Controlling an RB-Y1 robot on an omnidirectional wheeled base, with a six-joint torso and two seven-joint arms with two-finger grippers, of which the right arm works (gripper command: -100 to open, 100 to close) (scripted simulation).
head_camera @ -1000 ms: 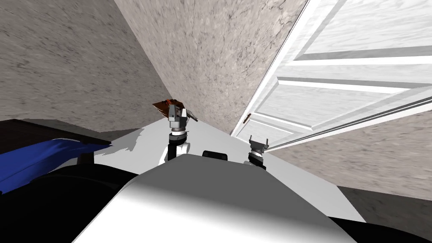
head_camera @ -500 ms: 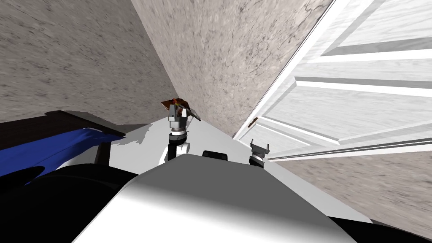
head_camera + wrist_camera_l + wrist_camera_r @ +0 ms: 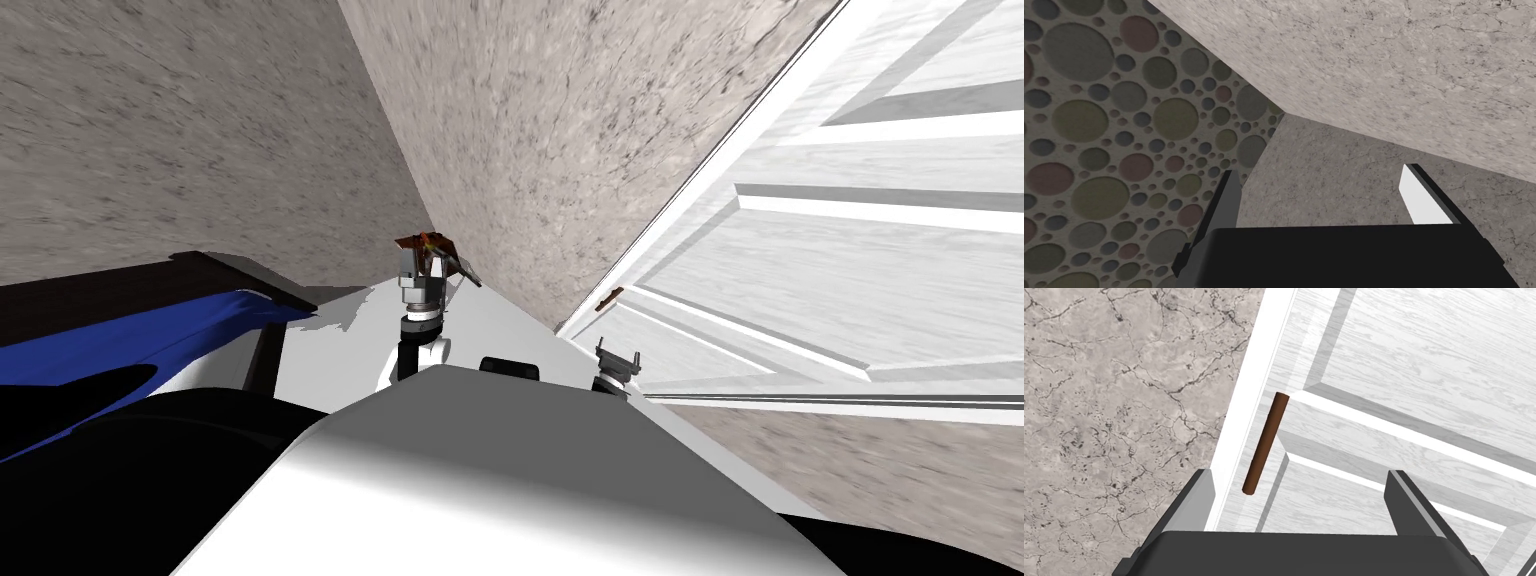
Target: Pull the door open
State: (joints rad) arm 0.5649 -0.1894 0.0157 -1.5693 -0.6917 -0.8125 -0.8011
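Note:
A white panelled door fills the right of the head view, set in a grey stone wall. Its thin brown bar handle sits near the door's edge beside the wall. My right gripper hangs just short of the handle, open and holding nothing. In the right wrist view the handle lies ahead of the gripper, nearer one finger than the other, and apart from both. My left gripper is raised toward the wall corner, and in the left wrist view it is open and empty.
A blue-covered piece of furniture with a dark frame stands close on my left. A small brown and orange object shows behind the left gripper at the wall corner. Stone walls close in ahead and to the left.
My view has swung: the wall corner and the door have slid right, and the blue furniture has come further in from the left. The left gripper keeps its pose, while the right one has drawn back a little and tilted.

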